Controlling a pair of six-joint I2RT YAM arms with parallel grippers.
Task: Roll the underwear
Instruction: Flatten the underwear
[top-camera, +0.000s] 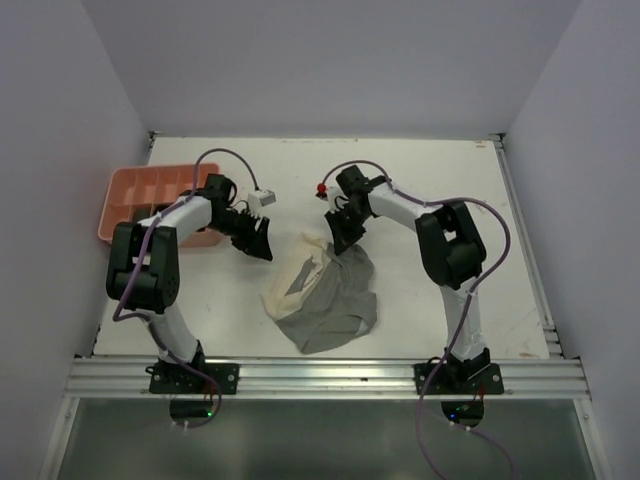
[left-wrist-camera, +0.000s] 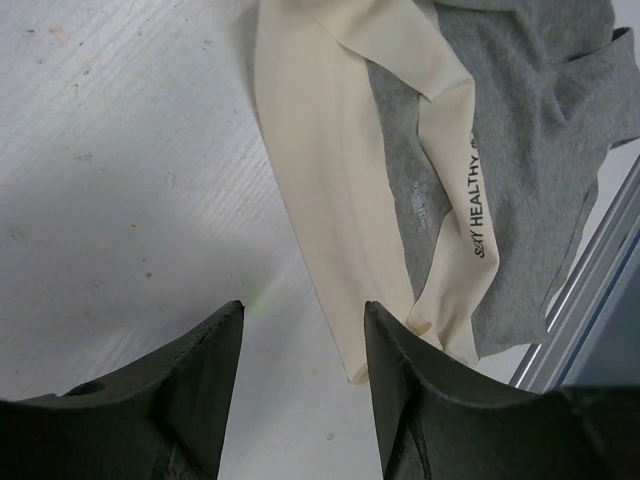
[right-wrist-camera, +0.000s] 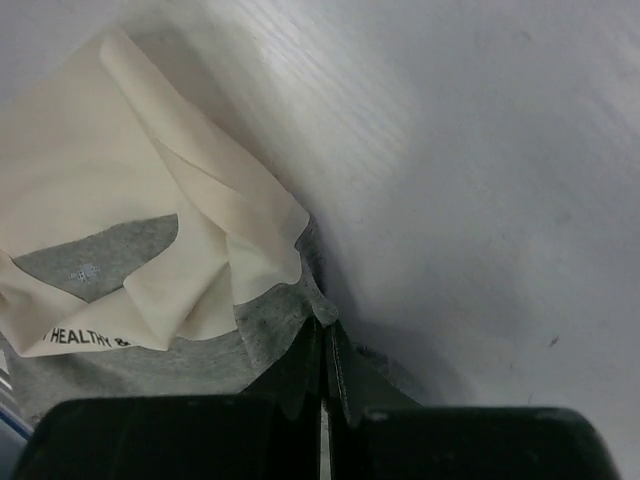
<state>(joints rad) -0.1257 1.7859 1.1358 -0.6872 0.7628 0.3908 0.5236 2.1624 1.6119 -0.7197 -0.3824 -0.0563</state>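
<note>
One grey piece of underwear (top-camera: 335, 300) with a cream waistband (top-camera: 295, 275) lies crumpled on the white table, between the two arms. My right gripper (top-camera: 343, 238) sits at its far right corner. In the right wrist view that gripper (right-wrist-camera: 325, 328) is shut on a grey corner of the underwear (right-wrist-camera: 268, 335), with the folded cream band (right-wrist-camera: 130, 200) to the left. My left gripper (top-camera: 262, 240) hovers open at the garment's far left. In the left wrist view the jaws of this gripper (left-wrist-camera: 304, 312) stand apart over bare table, and the cream band (left-wrist-camera: 330, 150) reaches to the right fingertip (left-wrist-camera: 385, 340).
A pink compartment tray (top-camera: 125, 190) stands at the far left, behind the left arm. An aluminium rail (top-camera: 330, 375) runs along the near table edge, and it also shows at the right of the left wrist view as the rail (left-wrist-camera: 590, 290). White walls close in the table.
</note>
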